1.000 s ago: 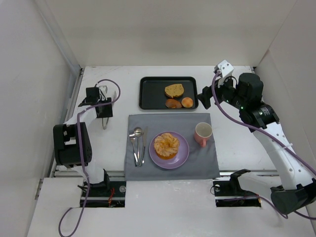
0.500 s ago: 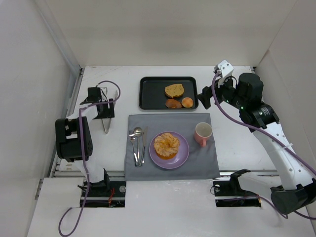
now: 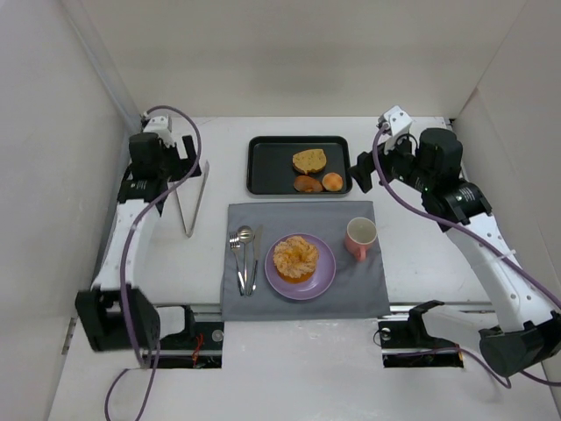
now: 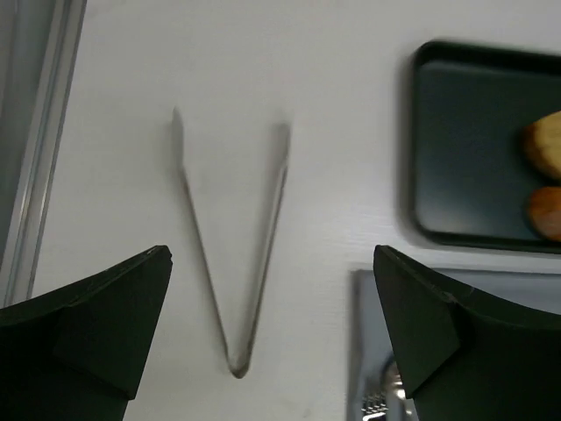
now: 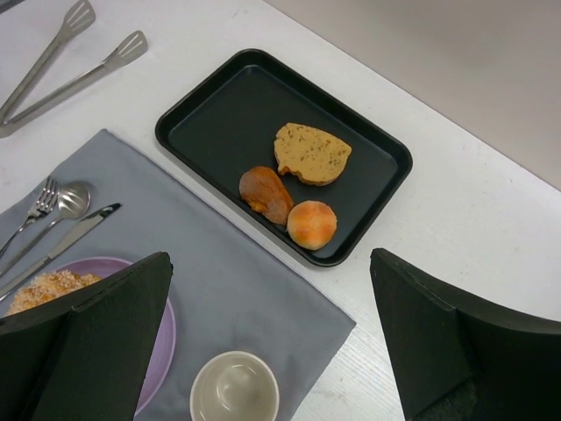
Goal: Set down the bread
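- The bread (image 3: 295,257), a lobed golden ring with a pale glaze, sits upright in the middle of the purple plate (image 3: 325,274), well apart from both arms.
- The purple plate rests on a grey placemat (image 3: 368,294) at the near middle of the white table (image 3: 421,263). In the right wrist view only a crumbly edge of the bread shows, at the lower left beside one dark finger.
- A fork (image 3: 235,254), a spoon (image 3: 246,235) and a knife (image 3: 255,261) lie side by side on the placemat to the plate's left. A pink mug (image 3: 360,237) stands mouth up just beside the plate's right rim.
- Beyond the placemat, a black tray (image 3: 267,167) carries a brown slice (image 3: 309,160). A dark orange piece (image 3: 307,183) and a small round bun (image 3: 332,181) are packed close together just in front of the slice.
- The left gripper (image 4: 272,263) hangs over the table to the left of the tray, its jaws spread wide and holding nothing.
- Metal tongs (image 4: 238,358) lie flat on the table beneath the left gripper. Their arms splay in a V and the joined end points toward the near edge.
- The right gripper (image 5: 271,260) hovers off the tray's right end, raised above the table. Its jaws are wide apart and carry nothing.
- From the right wrist camera, the tray, the mug and a corner of the placemat show between the two fingers.
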